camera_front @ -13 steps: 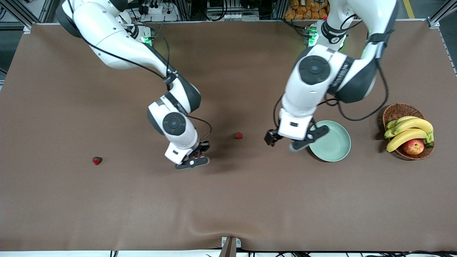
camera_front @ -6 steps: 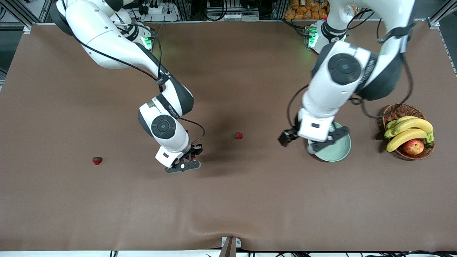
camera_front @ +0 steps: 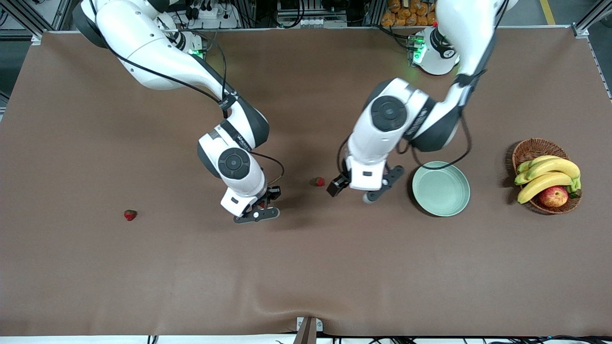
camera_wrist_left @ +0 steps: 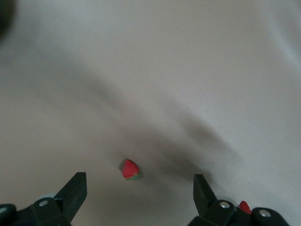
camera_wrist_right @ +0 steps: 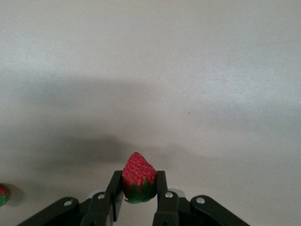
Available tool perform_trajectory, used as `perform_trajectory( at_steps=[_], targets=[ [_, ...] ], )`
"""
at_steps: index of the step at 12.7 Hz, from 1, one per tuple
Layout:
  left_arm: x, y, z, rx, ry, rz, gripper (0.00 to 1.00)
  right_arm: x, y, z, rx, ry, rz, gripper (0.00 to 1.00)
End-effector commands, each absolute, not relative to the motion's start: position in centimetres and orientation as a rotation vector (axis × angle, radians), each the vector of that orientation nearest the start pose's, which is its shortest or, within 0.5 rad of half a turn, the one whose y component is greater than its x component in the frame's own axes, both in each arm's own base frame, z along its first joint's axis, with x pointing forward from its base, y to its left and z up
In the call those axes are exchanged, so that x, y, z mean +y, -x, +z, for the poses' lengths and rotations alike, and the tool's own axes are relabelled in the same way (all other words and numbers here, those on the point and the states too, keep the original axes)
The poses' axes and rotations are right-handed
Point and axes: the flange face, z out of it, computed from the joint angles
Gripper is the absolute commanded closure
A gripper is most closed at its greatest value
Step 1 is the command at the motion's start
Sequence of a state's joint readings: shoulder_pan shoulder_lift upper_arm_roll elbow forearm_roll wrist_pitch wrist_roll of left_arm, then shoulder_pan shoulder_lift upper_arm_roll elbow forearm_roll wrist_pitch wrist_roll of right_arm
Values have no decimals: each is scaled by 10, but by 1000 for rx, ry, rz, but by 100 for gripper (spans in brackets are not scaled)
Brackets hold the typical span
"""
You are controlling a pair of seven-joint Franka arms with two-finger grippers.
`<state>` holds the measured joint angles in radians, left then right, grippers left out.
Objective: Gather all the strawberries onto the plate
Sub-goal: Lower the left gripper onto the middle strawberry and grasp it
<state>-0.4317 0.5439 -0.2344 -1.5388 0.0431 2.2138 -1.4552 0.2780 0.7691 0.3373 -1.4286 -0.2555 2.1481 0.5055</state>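
Observation:
My right gripper [camera_front: 261,208] is shut on a red strawberry [camera_wrist_right: 138,180] with a green cap, held above the brown cloth near the table's middle. A second strawberry [camera_front: 319,181] lies on the cloth between the two hands. In the left wrist view this strawberry [camera_wrist_left: 130,169] shows just ahead of the wide gap. My left gripper [camera_front: 368,195] hangs open and holds nothing, over the cloth between that berry and the plate [camera_front: 442,206]. The pale green plate has nothing in it. A third strawberry [camera_front: 129,215] lies toward the right arm's end.
A brown wicker basket [camera_front: 530,149] with bananas [camera_front: 547,174] and an apple [camera_front: 553,196] stands beside the plate at the left arm's end. Brown cloth [camera_front: 306,277] covers the table.
My left arm swung off the plate's edge toward the middle strawberry. My right gripper drifted a little and came back, the strawberry still in it.

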Motion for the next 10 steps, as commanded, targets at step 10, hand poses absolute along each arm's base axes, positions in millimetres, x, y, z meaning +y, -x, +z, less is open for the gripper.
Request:
perform_trajectory(
  at_steps=[10],
  targets=[
    [-452,-537,225,-1917,2591,183,0,315,-612,236,-194,3144,135,91]
  ],
)
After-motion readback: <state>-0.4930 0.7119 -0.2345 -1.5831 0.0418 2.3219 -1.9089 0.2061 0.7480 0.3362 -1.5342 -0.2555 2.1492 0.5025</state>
